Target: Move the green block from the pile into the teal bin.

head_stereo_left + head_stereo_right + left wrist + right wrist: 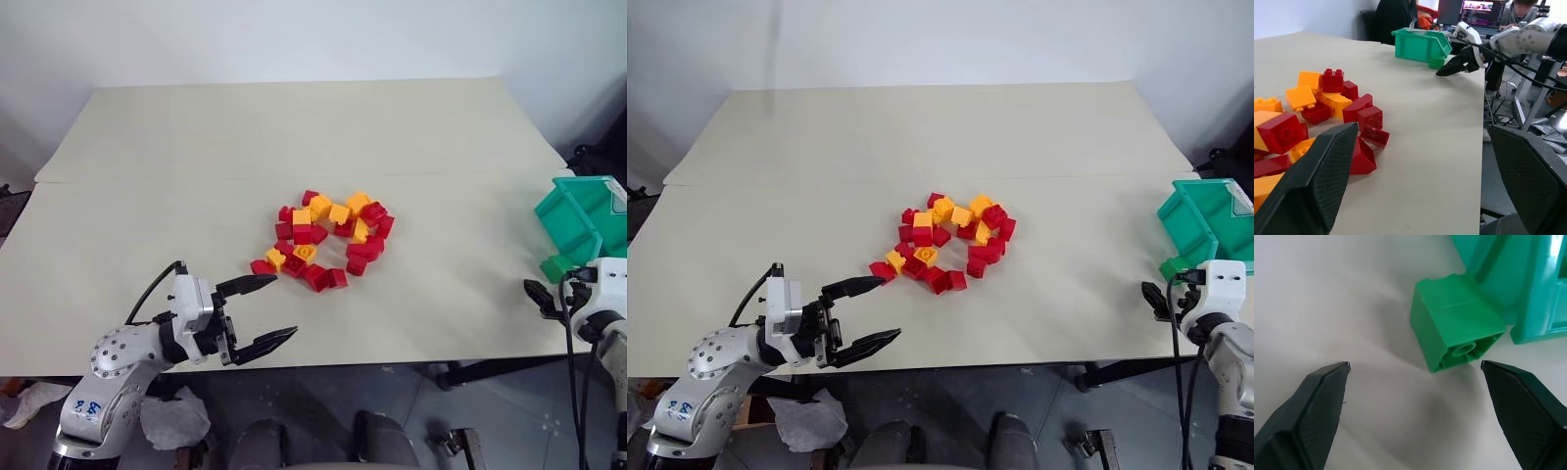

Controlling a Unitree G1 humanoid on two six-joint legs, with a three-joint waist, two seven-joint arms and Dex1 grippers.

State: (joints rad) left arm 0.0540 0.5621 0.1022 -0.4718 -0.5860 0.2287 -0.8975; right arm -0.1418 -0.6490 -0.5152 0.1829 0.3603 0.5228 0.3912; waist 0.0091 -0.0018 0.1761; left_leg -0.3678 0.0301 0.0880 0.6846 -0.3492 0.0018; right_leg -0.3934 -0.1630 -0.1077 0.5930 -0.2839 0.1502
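The green block [555, 266] lies on its side on the table, against the outer front of the teal bin [586, 213] at the right edge. My right gripper [1415, 364] is open just short of the block, one finger to each side and nothing between them; it also shows at the table's right edge [539, 294]. The pile [328, 240] of red and yellow bricks sits mid-table. My left gripper [284, 307] hangs open and empty near the front edge, left of the pile.
The beige table [196, 147] has bare surface between the pile and the bin. The bin stands at the right edge. Beyond that edge a person [1520, 7] sits at monitors. Crumpled white material [176, 421] lies on the floor below the front edge.
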